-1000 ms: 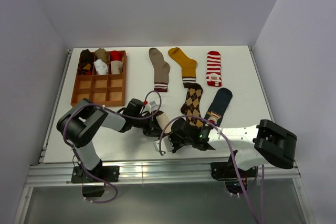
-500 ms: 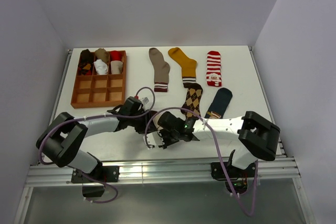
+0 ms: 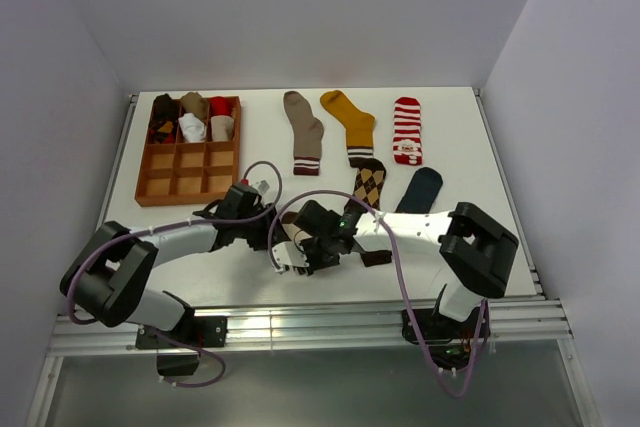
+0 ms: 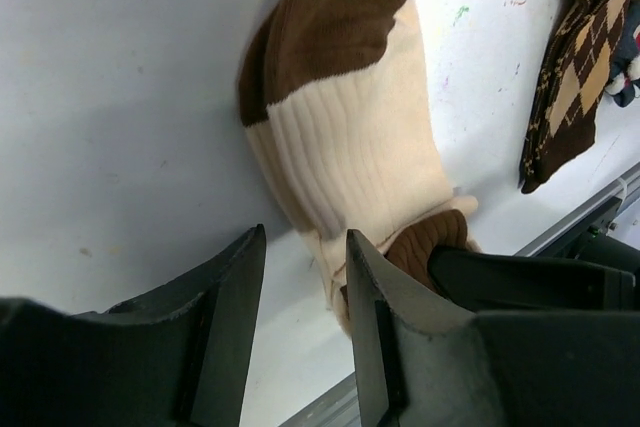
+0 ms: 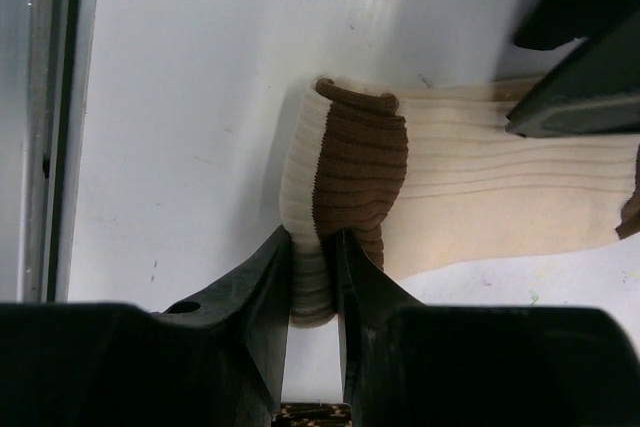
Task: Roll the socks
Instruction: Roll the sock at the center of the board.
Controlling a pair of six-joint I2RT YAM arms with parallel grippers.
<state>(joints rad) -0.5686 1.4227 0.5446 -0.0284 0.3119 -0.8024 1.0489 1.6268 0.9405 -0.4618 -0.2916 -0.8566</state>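
Left wrist: left gripper (image 4: 303, 247) with jaws spread, clamping nothing; cream-and-brown sock (image 4: 350, 137) flat on the white table (image 4: 120, 97), mid-frame, just beyond the tips. Right wrist: right gripper (image 5: 312, 247) pinching the sock's folded brown cuff, lower centre. From above: both grippers meeting at that sock, lower centre of the frame; wooden tray (image 3: 190, 184) at upper left, well apart

The left hand (image 4: 303, 247) and right hand (image 5: 312, 247) crowd the cream-and-brown sock (image 4: 350, 137) at the near middle of the bench (image 3: 480, 147), leaving no passage between them. The right arm partly covers the argyle sock (image 3: 367, 185) and navy sock (image 3: 420, 187). A bare strip runs between the wooden grid tray (image 3: 140, 172) and the taupe sock (image 3: 303, 130).
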